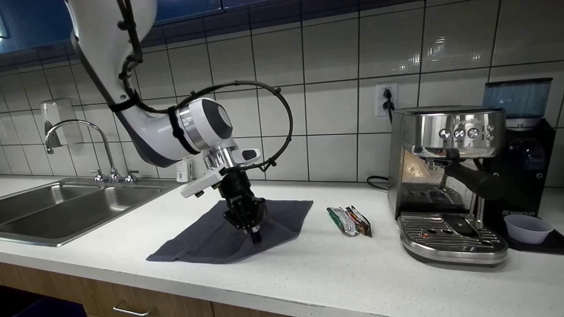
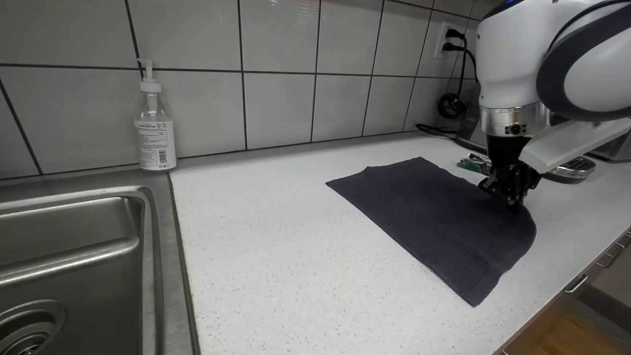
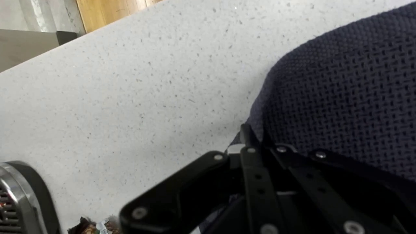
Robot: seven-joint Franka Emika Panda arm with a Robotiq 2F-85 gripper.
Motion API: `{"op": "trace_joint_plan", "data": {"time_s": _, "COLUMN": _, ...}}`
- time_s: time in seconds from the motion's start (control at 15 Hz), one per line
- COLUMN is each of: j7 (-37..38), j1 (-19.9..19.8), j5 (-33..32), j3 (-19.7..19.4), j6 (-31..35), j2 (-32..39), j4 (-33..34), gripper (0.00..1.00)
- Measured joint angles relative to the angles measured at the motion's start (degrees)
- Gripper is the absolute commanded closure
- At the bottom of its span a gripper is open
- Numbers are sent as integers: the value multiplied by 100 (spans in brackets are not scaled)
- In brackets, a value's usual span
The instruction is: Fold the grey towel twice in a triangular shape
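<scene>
In an exterior view the towel lies on the counter, the gripper at its three o'clock edge and a bottle standing well apart at ten; in the wrist view the fingers are narrow, pinching the towel. In an exterior view the sink is at nine o'clock from it, the packets at three, the coffee machine past them

Grey towel on counter, gripper at its edge, pump bottle by sink
</scene>
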Motion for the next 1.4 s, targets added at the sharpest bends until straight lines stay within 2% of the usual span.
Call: {"op": "trace_joint_plan", "data": {"time_s": 1.4, "j7": -18, "j1": 513, "j5": 828, "j3": 542, "j6": -484, "j2": -11, "j4": 846, "gripper": 99}}
